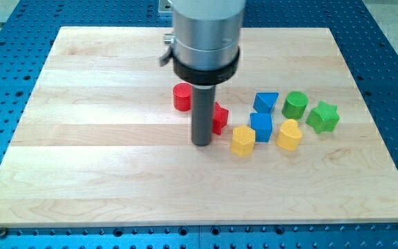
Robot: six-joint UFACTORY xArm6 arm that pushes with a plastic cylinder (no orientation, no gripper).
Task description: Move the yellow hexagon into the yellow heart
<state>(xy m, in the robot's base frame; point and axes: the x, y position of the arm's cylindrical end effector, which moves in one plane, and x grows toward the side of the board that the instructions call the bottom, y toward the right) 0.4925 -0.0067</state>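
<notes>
The yellow hexagon (pixel 242 140) lies right of the board's middle. The yellow heart (pixel 289 134) lies to its right, with a gap between them. A blue cube (pixel 261 126) sits just above that gap, touching or nearly touching both. My tip (pixel 201 142) rests on the board to the left of the yellow hexagon, a short gap apart. The rod hides part of a red block (pixel 220 117) just right of it.
A red cylinder (pixel 182 97) stands up-left of the rod. A blue triangular block (pixel 266 102), a green cylinder (pixel 295 105) and a green star (pixel 323 116) lie at the right. The wooden board (pixel 116 173) sits on a blue perforated table.
</notes>
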